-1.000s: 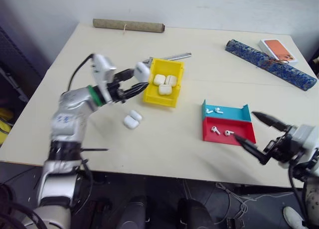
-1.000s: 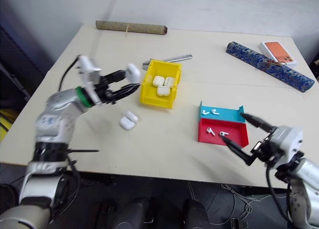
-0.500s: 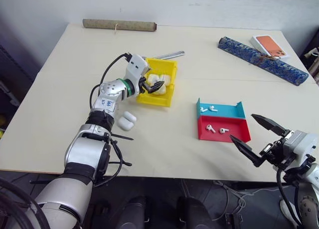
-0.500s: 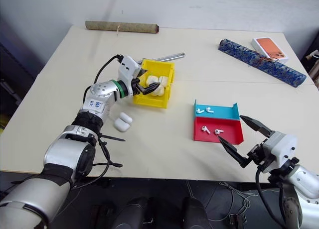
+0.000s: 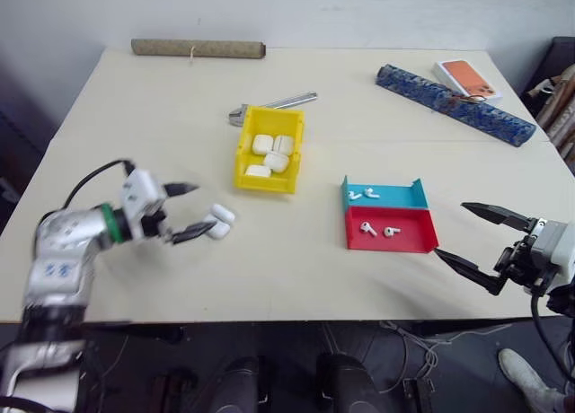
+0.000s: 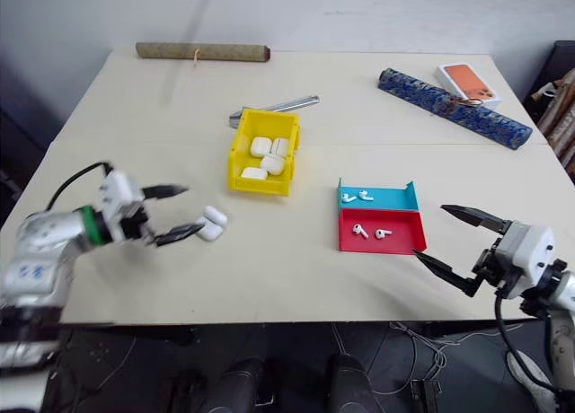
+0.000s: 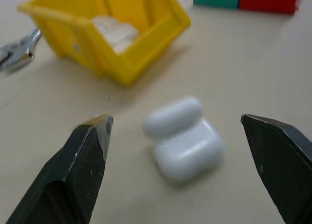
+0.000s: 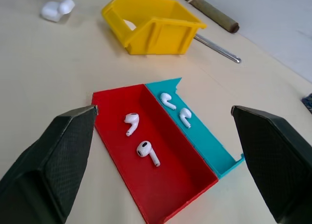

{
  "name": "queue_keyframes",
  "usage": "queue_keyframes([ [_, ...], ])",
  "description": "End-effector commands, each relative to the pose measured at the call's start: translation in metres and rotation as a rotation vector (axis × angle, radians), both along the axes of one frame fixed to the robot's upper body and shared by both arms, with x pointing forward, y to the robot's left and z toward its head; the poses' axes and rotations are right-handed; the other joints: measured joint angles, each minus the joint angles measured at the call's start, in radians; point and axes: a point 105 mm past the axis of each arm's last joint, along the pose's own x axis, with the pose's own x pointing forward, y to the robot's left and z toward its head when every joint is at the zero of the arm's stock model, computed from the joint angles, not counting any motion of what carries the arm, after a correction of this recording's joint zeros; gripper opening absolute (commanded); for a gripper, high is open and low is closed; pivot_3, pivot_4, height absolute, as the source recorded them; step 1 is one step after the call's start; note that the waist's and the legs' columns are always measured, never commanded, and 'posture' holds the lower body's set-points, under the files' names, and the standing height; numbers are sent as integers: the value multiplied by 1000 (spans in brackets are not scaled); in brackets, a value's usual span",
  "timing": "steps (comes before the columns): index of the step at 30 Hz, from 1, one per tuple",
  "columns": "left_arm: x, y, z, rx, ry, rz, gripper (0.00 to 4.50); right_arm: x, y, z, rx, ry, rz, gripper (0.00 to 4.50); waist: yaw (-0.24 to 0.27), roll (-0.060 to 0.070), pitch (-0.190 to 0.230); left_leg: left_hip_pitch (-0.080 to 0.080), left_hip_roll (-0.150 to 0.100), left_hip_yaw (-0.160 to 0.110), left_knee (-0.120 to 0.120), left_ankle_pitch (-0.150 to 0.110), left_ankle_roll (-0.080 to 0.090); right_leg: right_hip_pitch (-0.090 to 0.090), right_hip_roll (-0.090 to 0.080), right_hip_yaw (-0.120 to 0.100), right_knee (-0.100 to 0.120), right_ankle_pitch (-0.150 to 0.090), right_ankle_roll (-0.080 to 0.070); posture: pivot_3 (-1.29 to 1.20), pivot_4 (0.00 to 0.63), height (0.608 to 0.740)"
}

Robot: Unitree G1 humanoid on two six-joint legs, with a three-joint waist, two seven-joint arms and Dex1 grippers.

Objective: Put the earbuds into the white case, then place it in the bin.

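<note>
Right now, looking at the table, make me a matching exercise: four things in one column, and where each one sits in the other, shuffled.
Things:
1. open white case
2. closed white cases
3. wrench
4. orange phone box

Places:
A. at the far right corner of the table
B. on the table just behind the yellow bin
C. inside the yellow bin
D. on the table in front of the open left hand

Pairs: 1-D, 2-C, 3-B, 4-A

Left gripper (image 5: pixel 186 213) and right gripper (image 5: pixel 478 240) both hover low with jaws spread wide, holding nothing
</note>
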Motion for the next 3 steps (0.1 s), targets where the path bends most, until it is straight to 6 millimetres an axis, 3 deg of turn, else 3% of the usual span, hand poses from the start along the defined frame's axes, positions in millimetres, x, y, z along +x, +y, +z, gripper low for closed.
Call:
queue_keyframes([
  [1, -31, 17, 10, 51, -69, 36, 4453, -2, -5, 0, -70, 6, 61, 4500, 11, 1, 0, 0, -1, -1, 0, 0, 0, 1, -1, -1, -2, 0, 0, 0, 150, 740],
  [3, -48, 28, 3, 71, -66, 72, 4453, -1, -10, -2, -103, 22, 77, 4500, 13, 1, 0, 0, -2, 0, -1, -2, 0, 0, -3, -1, -2, 0, 0, 0, 150, 740],
])
